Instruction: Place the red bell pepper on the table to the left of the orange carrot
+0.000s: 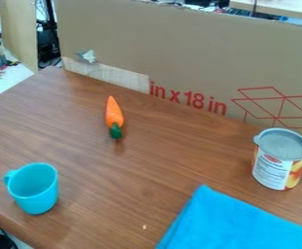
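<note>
At the near right of the table (140, 180), I see a blue cloth (234, 223) lying flat, one corner pointing away from me. To its left and well apart, the turquoise mug (38, 203) stands upright, handle turned left. The can (272, 170) stands upright beyond the cloth, on the right. Farther back, between mug and can, the orange carrot (114, 114) lies with its green end toward me. Behind everything rises brown cardboard (179, 53). I cannot tell whether my gripper is spread or pressed together.
</note>
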Robot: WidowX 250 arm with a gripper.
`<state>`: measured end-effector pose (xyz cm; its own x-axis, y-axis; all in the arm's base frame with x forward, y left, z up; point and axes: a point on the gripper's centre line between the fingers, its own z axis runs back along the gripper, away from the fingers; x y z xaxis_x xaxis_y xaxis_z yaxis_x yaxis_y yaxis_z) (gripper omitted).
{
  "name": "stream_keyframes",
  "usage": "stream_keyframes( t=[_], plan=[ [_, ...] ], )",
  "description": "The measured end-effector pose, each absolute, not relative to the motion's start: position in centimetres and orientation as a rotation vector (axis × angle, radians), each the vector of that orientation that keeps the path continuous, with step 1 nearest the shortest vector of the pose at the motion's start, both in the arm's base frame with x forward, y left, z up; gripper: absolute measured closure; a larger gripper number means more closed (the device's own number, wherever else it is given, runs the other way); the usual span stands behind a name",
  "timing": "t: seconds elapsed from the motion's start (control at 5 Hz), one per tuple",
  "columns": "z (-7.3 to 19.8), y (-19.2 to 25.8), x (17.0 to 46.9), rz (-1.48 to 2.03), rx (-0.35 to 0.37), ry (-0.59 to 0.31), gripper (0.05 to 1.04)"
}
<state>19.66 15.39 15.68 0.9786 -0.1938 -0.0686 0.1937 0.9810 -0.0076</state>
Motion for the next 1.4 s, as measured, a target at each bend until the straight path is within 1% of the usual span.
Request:
stream_keyframes(
  t=[0.2, 0.4, 0.6, 0.8, 1.0, 1.2, 1.4],
  plan=[
    [15.1, 15.3, 19.6, -0.194, -0.015, 0.085, 0.075],
    [15.4, 16.3, 19.6, -0.169, 0.026, 0.080, 0.075],
    [16.1, 19.1, 19.4, -0.106, 0.090, 0.062, 0.075],
    [15.5, 21.1, 20.0, -0.051, 0.107, 0.066, 0.075],
    [14.6, 23.2, 20.3, -0.003, 0.141, 0.100, 0.075],
    [13.2, 24.5, 20.8, 0.015, 0.142, 0.099, 0.075],
    [11.7, 25.0, 20.8, 0.020, 0.121, 0.141, 0.075]
  ],
)
